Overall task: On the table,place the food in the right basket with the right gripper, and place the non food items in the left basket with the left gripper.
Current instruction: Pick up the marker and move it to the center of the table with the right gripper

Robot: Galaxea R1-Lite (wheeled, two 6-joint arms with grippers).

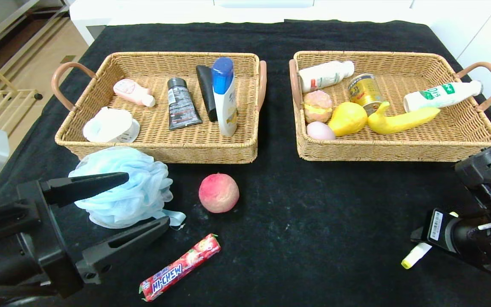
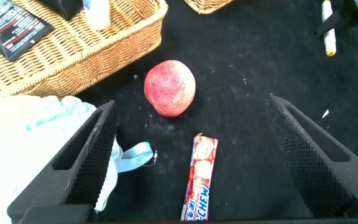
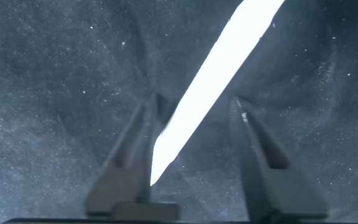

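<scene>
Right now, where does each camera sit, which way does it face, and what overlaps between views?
Head: high on the torso, looking down at both baskets; both arms show.
Left wrist: behind the open left gripper, facing the peach and Hi-Chew.
Right wrist: above the right gripper, straddling a white stick.
Shared: peach and Hi-Chew, head and left wrist.

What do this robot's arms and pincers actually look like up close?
Both are matte black. The left gripper has two long, tapering fingers with slotted sides, and its wrist view shows finely textured inner pads. The right gripper has similar slim, pointed fingers. Its arm ends in a bulky rounded black housing with thin cables and a white barcode sticker.
</scene>
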